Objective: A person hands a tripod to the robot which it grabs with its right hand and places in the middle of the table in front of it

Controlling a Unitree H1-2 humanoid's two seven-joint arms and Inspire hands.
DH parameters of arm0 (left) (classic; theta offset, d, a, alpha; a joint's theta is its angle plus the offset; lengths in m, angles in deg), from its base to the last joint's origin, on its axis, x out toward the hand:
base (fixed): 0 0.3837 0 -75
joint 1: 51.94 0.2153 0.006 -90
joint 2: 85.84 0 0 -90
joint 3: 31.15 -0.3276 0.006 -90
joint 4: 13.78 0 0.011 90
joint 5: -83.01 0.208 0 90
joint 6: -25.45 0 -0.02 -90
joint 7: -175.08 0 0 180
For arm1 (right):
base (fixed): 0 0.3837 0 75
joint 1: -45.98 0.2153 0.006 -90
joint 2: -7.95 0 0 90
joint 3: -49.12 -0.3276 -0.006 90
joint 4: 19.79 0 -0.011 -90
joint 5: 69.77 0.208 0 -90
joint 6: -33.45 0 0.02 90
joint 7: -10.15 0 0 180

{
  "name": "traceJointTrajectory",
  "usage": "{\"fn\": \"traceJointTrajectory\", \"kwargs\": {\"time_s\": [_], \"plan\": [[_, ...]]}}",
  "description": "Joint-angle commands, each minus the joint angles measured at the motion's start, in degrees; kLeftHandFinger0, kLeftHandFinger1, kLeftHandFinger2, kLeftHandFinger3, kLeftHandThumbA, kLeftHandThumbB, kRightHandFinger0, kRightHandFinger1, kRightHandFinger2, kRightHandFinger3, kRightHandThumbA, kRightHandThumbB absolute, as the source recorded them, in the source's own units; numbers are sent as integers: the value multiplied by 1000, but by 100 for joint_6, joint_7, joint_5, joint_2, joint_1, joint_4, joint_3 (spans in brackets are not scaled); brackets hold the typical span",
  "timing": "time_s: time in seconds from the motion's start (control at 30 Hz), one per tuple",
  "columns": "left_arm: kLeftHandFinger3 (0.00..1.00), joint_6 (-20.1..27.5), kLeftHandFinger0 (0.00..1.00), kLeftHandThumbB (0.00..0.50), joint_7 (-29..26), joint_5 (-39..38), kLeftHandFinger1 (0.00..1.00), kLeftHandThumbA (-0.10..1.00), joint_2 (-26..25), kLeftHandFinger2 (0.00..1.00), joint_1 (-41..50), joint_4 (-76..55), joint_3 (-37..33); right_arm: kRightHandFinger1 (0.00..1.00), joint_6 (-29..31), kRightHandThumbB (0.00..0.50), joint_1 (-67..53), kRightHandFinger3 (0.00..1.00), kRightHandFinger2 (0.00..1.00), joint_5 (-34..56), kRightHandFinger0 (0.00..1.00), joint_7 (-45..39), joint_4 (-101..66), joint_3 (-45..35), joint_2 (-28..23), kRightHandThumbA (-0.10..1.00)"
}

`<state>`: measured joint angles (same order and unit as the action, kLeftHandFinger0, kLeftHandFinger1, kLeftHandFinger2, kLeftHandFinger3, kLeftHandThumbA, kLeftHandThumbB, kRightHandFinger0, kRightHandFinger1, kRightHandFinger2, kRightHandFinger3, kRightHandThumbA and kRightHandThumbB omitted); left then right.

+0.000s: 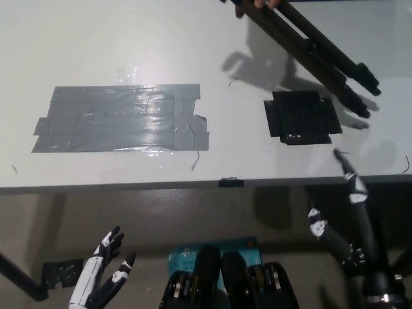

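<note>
tripod [309, 45] hangs folded over the table's [129, 38] far right, held at the top edge by a person's hand [257, 5]. right hand [347, 212], spread and empty, should rise under the legs and wrap them before the person lets go. left hand [106, 267] rests low, spread.

tripod [309, 48] top and person's hand [257, 5] cropped

Tripod [309, 45] above the table's [257, 154] far right, tape patch [122, 119] at left
</note>
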<state>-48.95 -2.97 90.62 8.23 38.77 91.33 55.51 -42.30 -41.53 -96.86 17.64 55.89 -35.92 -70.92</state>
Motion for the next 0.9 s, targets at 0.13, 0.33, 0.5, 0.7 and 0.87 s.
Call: {"fn": "traceJointTrajectory", "kwargs": {"time_s": [0.13,0.33,0.5,0.7,0.87], "plan": [[1000,413,1000,230,-30,90,1000,694,-64,1000,-11,-26,-9,1000,-966,470,1617,1000,1000,-2462,1000,-861,-2126,-202,149,806],[1000,327,1000,223,-39,98,1000,696,-56,1000,0,-76,3,1000,-1979,443,2851,1000,1000,-2801,1000,-1306,-1287,-173,169,845],[1000,313,1000,233,-25,52,1000,694,-53,1000,-25,-109,24,1000,-2400,448,3531,1000,1000,-2744,1000,-1065,72,-177,-51,833],[1000,279,1000,242,-24,42,1000,703,-60,1000,-49,-157,41,1000,-2570,458,4023,1000,1000,-2590,1000,-686,1379,-147,-270,785],[1000,321,1000,243,-39,110,1000,713,-61,1000,-62,-128,18,1000,-2753,448,4272,1000,1000,-2470,1000,-721,1967,-64,-378,753]]}}
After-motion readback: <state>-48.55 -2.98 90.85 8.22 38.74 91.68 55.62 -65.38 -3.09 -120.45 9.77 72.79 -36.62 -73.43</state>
